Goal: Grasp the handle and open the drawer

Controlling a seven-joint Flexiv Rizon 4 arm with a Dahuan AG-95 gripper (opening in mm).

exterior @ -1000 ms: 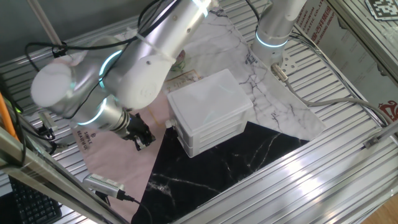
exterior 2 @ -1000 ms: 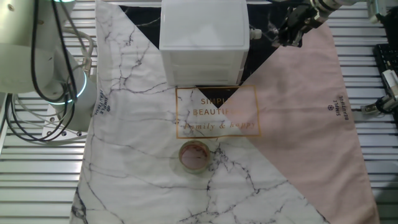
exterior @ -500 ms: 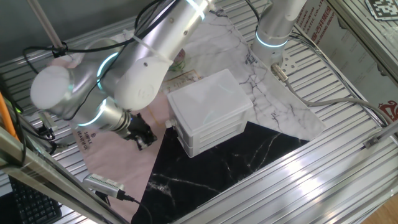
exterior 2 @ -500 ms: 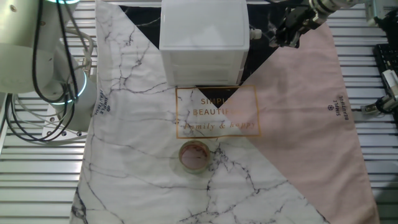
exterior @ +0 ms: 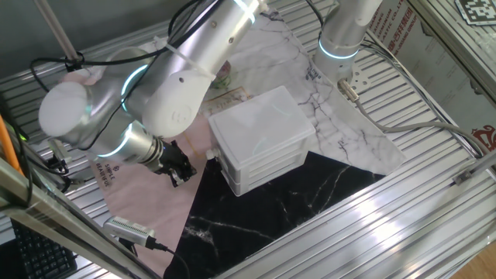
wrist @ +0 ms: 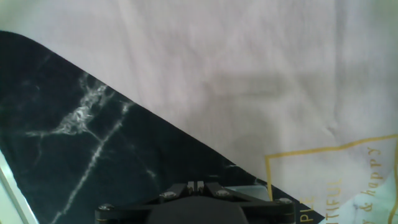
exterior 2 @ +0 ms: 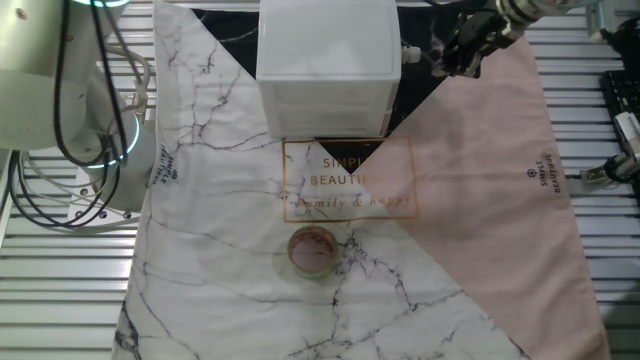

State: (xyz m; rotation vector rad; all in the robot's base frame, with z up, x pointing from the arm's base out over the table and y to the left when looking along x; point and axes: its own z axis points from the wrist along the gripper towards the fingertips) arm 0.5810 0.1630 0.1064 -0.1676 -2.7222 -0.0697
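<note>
A small white cabinet (exterior: 260, 124) (exterior 2: 325, 40) stands on a marble-patterned cloth. Its stacked white drawer (exterior: 267, 167) (exterior 2: 325, 105) layers show through the side wall. The handle (exterior: 211, 156) (exterior 2: 408, 53) is a tiny white knob on the cabinet face that looks toward my gripper. My gripper (exterior: 183, 176) (exterior 2: 445, 62) hovers low over the cloth, a short gap away from the knob and not touching it. In the hand view the gripper (wrist: 194, 185) is shut with nothing held, and only black and pink cloth lies below it. The handle is out of the hand view.
A round pinkish dish (exterior 2: 312, 250) sits on the cloth beyond the gold lettering (exterior 2: 348, 190). A second arm's base (exterior: 341, 39) (exterior 2: 100, 140) stands by the cloth's edge. Slatted aluminium rails (exterior: 403, 225) surround the cloth. A keyboard (exterior 2: 622, 95) lies at the edge.
</note>
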